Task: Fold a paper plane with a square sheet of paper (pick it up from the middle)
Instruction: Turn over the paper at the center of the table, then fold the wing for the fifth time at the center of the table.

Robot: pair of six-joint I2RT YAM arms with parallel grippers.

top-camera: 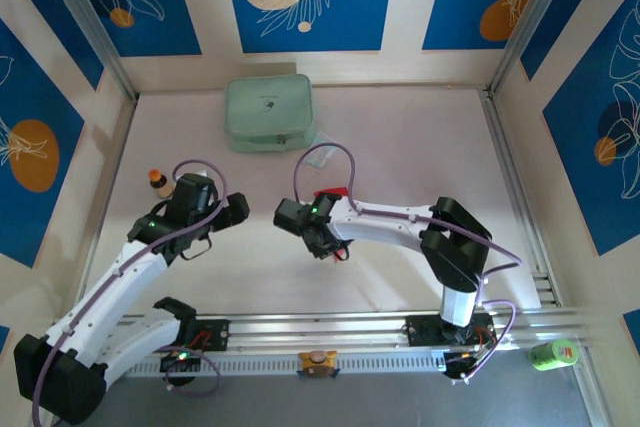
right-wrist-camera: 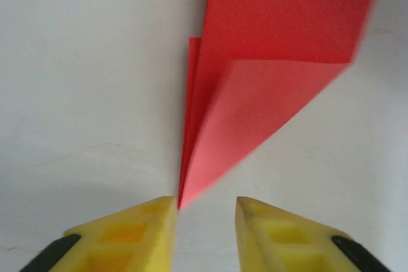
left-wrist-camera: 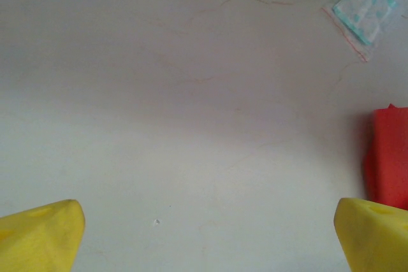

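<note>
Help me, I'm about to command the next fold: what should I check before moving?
1. Left gripper open, holding nothing: ok.
2. Right gripper jaws apart, not clamping the paper: ok.
3. Paper tip sits at the right gripper's gap: ok.
4. Paper flaps lying flat: cannot tell.
5. Packet apart from the paper: ok.
6. Pouch at the far side, away from both grippers: ok.

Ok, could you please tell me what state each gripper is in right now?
Left gripper: open, empty.
Right gripper: slightly open, red paper tip at the gap, not clamped.
</note>
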